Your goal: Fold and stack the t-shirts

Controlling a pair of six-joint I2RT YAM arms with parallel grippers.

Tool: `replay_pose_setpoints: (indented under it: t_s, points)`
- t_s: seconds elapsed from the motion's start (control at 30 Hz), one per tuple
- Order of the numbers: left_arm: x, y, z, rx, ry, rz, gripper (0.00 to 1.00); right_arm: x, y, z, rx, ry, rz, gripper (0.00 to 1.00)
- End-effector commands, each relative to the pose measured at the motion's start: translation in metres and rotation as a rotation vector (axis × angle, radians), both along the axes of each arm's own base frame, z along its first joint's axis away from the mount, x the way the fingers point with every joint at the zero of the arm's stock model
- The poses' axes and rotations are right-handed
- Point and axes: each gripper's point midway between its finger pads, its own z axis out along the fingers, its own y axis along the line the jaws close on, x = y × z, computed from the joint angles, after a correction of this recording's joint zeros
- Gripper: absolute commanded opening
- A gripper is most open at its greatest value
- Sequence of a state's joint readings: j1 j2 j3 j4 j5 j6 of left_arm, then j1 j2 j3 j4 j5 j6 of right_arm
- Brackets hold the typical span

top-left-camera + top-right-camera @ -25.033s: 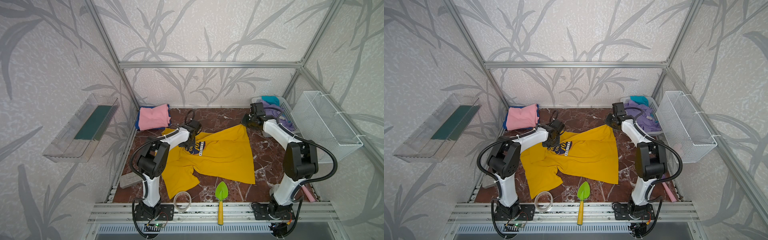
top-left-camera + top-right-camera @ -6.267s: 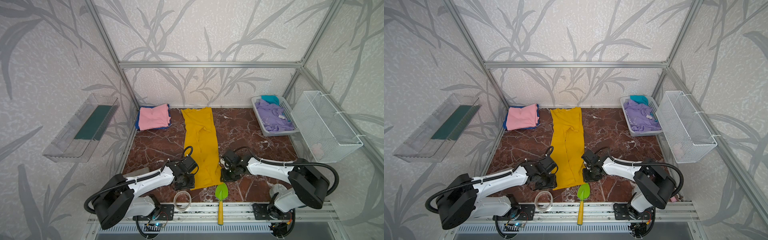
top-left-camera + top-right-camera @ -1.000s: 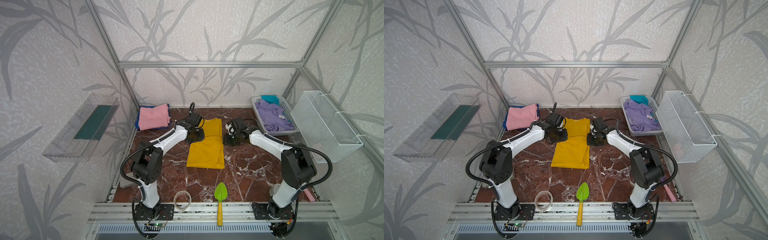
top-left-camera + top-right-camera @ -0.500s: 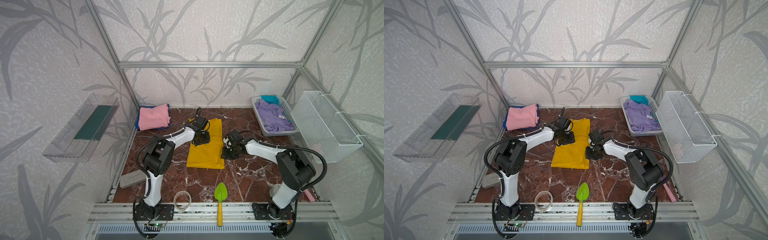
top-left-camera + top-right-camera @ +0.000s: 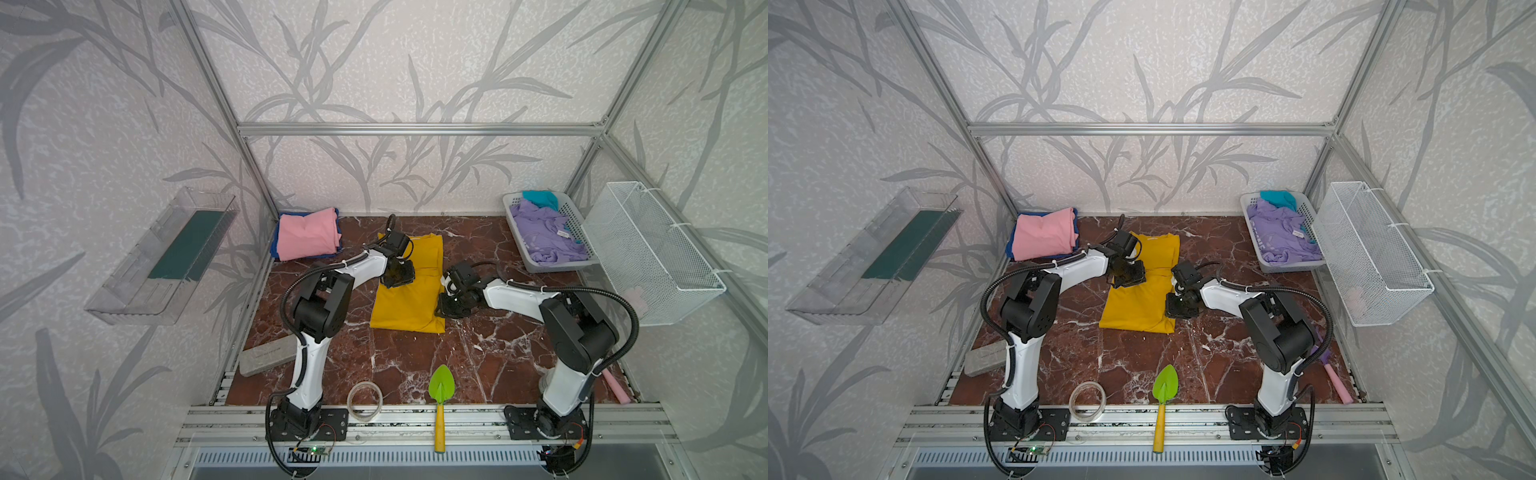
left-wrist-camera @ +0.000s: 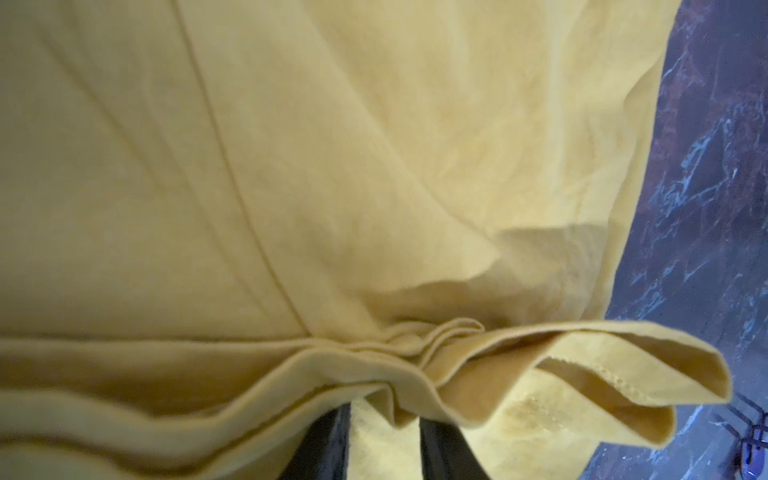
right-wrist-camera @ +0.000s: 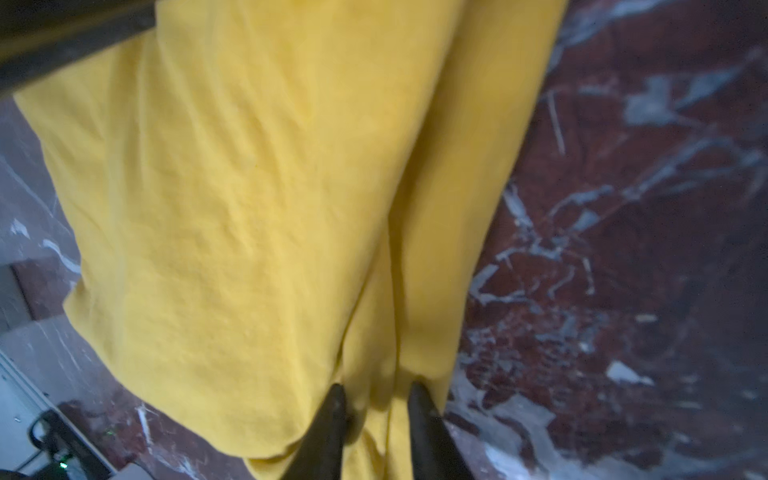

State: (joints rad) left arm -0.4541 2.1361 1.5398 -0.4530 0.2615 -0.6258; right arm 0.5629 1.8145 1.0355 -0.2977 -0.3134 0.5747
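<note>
Two grippers [image 6: 384,415] [image 7: 377,387], seemingly pinching yellow t-shirt [image 5: 409,301]

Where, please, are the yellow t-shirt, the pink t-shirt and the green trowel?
yellow t-shirt [image 5: 405,307], in a top view, near folded half.
pink t-shirt [image 5: 307,239], in a top view, its middle.
green trowel [image 5: 1165,386], in a top view, its blade.

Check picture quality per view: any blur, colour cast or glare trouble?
In both top views: sharp, evenly lit, no harsh glare on the marble table. Left wrist view: the yellow t-shirt looks pale, washed out; marble tinted blue. Right wrist view: shirt saturated, marble smeared, a dark unfocused band in one corner.
</note>
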Motion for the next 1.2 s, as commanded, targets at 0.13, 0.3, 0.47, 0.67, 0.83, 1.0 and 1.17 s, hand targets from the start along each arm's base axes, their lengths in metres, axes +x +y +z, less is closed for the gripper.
replay_pose_setpoints:
  t_s: [0.13, 0.3, 0.47, 0.67, 0.83, 1.0, 1.17]
  points:
    - [0.005, 0.023, -0.034, 0.047, 0.057, 0.025, 0.31, -0.006, -0.007, -0.011, 0.022, 0.013, -0.054, 0.0]
    - [0.005, 0.024, -0.039, 0.036, 0.069, 0.024, 0.31, -0.015, -0.032, 0.0, 0.022, -0.012, -0.101, 0.0]
    - [0.003, 0.029, -0.042, 0.054, 0.073, 0.029, 0.31, -0.023, -0.045, 0.019, 0.011, -0.043, -0.15, 0.0]
    - [0.003, 0.026, -0.044, 0.033, 0.08, 0.03, 0.31, -0.016, -0.035, 0.041, 0.077, -0.099, -0.131, 0.41]
    - [0.003, 0.017, -0.033, 0.003, 0.066, 0.017, 0.31, 0.017, -0.024, 0.051, 0.05, -0.15, -0.087, 0.42]
    - [0.0, 0.002, -0.011, -0.01, 0.03, -0.019, 0.32, 0.061, -0.008, 0.044, 0.077, -0.147, -0.067, 0.3]
    - [-0.001, -0.01, 0.002, -0.021, 0.01, -0.042, 0.33, 0.095, -0.006, 0.023, 0.085, -0.118, -0.099, 0.29]
